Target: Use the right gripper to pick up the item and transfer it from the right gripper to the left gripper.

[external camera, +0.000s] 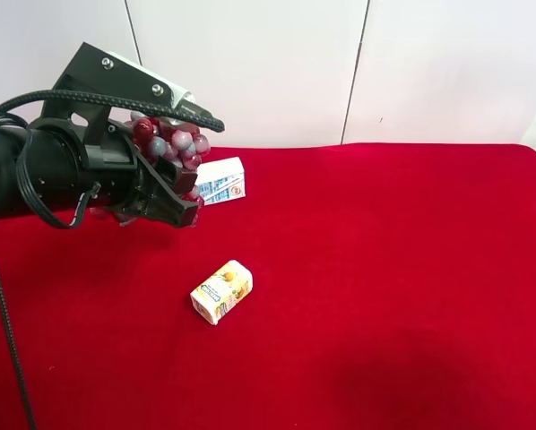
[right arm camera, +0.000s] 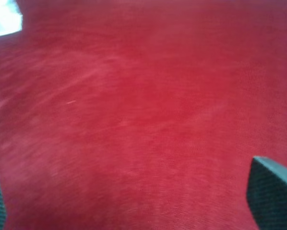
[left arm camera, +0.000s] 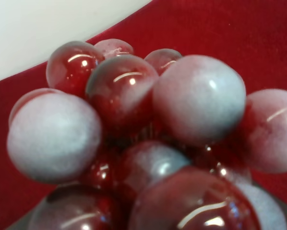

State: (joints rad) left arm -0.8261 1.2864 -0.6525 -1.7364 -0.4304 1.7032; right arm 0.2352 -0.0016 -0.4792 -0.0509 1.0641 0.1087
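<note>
The bunch of dark red and frosty grey-blue grapes (external camera: 171, 141) is held above the red cloth by my left gripper (external camera: 174, 172), the one on the arm with the flat screwed plate and ribbed cable at the exterior high view's left. The grapes fill the left wrist view (left arm camera: 143, 134). My right gripper (right arm camera: 134, 201) is open and empty, its two fingertips (right arm camera: 270, 191) wide apart over bare red cloth. The right arm is out of the exterior high view.
A white-and-blue carton (external camera: 221, 182) lies on the red cloth (external camera: 384, 251) just behind the left gripper. A yellow juice carton (external camera: 221, 291) lies nearer the front. A white wall stands behind the table. A pale blurred patch (right arm camera: 4, 19) shows in the right wrist view.
</note>
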